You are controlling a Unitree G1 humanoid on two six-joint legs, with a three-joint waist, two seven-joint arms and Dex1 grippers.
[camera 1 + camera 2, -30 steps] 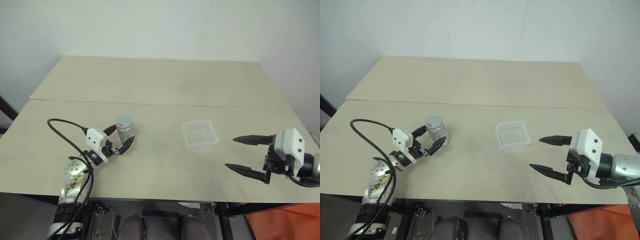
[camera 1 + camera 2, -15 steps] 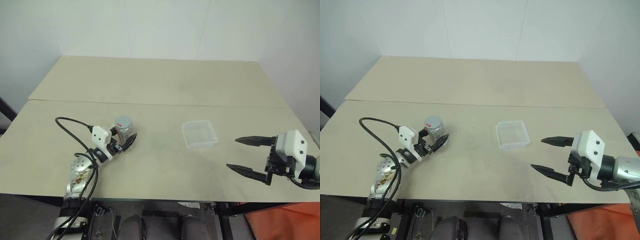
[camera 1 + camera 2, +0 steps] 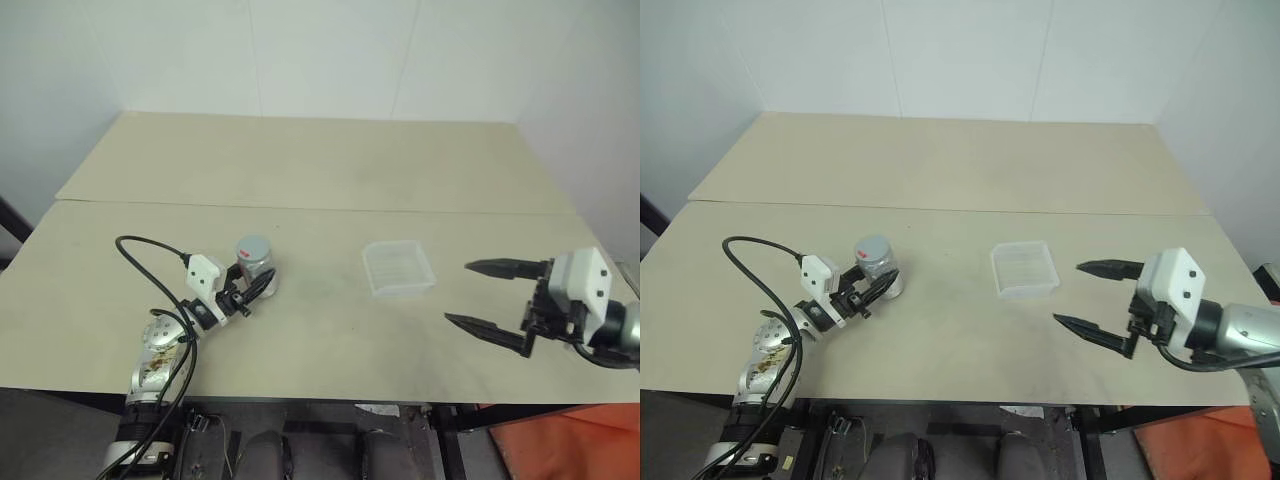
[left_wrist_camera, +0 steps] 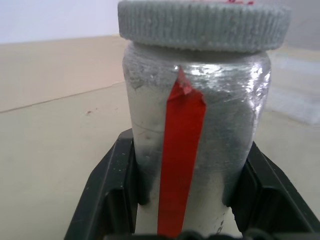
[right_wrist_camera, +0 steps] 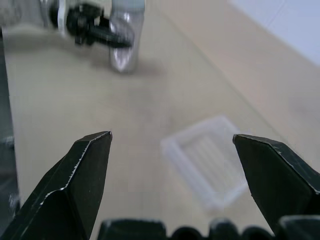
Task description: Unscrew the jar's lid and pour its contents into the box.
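Note:
The jar (image 3: 255, 266) stands upright on the table's left half, silvery-walled with a red tape strip (image 4: 179, 150) down its side. The grey ribbed lid (image 4: 202, 22) sits on it. My left gripper (image 3: 251, 279) is shut on the jar's lower body, one black finger (image 4: 112, 192) pressed on each side. The contents cannot be made out through the wall. The box (image 3: 399, 268), a shallow clear tub, lies right of the jar, apart from it. My right gripper (image 3: 459, 293) hovers open to the right of the box, its fingers pointing toward it and holding nothing.
The pale table (image 3: 330, 180) has a seam running across it behind the jar and box. A black cable (image 3: 150, 250) loops from my left wrist near the table's front edge. White walls close off the back.
My left gripper's fingers have closed from wide open onto the jar. The right gripper has edged slightly toward the box and stays open.

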